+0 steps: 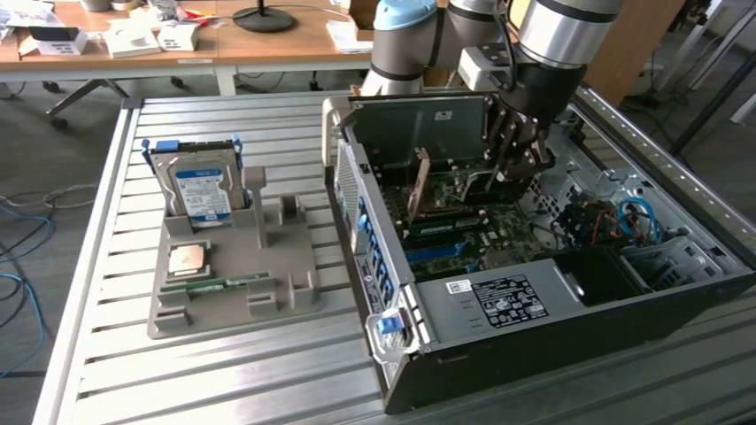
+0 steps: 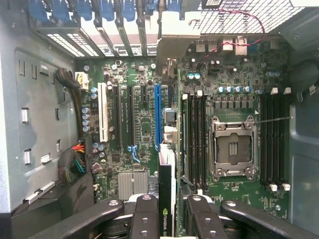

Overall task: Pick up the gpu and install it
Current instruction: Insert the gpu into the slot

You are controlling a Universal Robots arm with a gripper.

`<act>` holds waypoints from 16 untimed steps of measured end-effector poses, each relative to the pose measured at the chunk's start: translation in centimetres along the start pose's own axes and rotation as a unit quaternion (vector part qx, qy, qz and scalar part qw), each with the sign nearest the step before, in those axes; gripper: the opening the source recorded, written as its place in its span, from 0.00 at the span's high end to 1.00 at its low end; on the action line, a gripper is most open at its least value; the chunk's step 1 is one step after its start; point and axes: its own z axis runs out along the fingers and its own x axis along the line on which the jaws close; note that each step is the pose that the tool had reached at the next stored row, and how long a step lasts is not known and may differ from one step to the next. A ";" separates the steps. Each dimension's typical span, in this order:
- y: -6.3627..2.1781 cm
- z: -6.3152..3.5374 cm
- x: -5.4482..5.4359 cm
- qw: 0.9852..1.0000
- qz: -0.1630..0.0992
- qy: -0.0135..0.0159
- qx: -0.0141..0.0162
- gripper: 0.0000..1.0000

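gpu (image 2: 166, 184): card held edge-on between the narrowed fingers of the gripper (image 2: 170, 211), above the blue slot (image 2: 158, 114) in the far part of the computer case (image 1: 567, 301); judged light, stiff, fragile, best gripped by its board edges.

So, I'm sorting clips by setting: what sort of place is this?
Probably a robotics lab or workshop: a robot arm reaches into an open computer case on a slatted metal table, with cluttered wooden desks behind.

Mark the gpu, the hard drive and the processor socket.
gpu (image 2: 166, 194), wrist view, on its thin dark edge.
hard drive (image 1: 201, 190), exterior view, on its blue-white label.
processor socket (image 2: 233, 147), wrist view, on its bare middle.
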 end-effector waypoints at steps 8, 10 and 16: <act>0.00 0.10 0.0 1.000 0.000 0.000 0.000 0.73; 0.00 0.13 0.0 1.000 0.000 0.000 0.000 0.73; 0.00 0.17 0.0 1.000 0.000 0.000 0.000 0.73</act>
